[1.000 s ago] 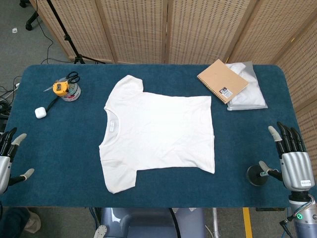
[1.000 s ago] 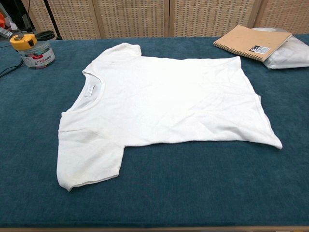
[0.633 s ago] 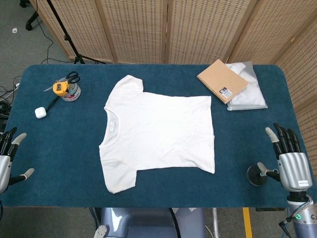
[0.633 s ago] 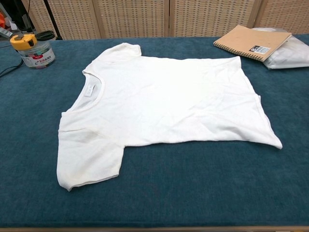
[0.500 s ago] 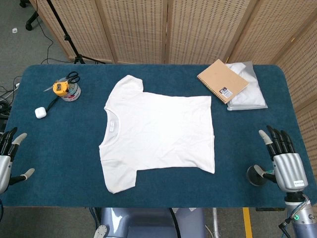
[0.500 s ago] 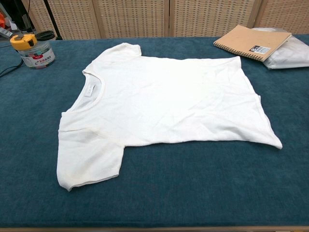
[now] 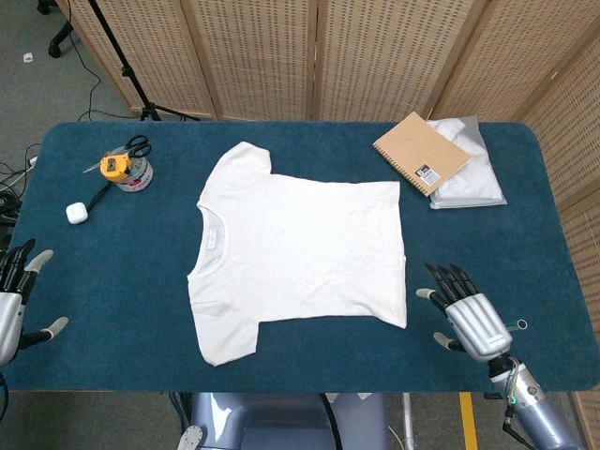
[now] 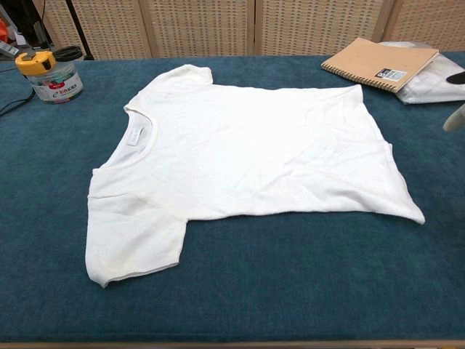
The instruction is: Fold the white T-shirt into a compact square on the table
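Head view: I see the white T-shirt (image 7: pixel 298 246) lying flat in the middle of the blue counter (image 7: pixel 112 272), unfolded. My right hand (image 7: pixel 469 314) hovers just beside the shirt's near hem corner, apart from the cloth, fingers spread wide and holding nothing. My left hand (image 7: pixel 11 300) sits at the counter's left edge, well apart from the shirt, its fingers also spread and empty. The shirt's long axis runs left to right: the collar points toward my left hand, the hem toward my right, with one sleeve at the far side and the other at the near edge. In the chest view only two fingertips (image 8: pixel 455 118) of the right hand show at the right border. Compared with a second ago, my right hand has moved in from the counter's right edge toward the hem; the shirt and my left hand have not shifted.
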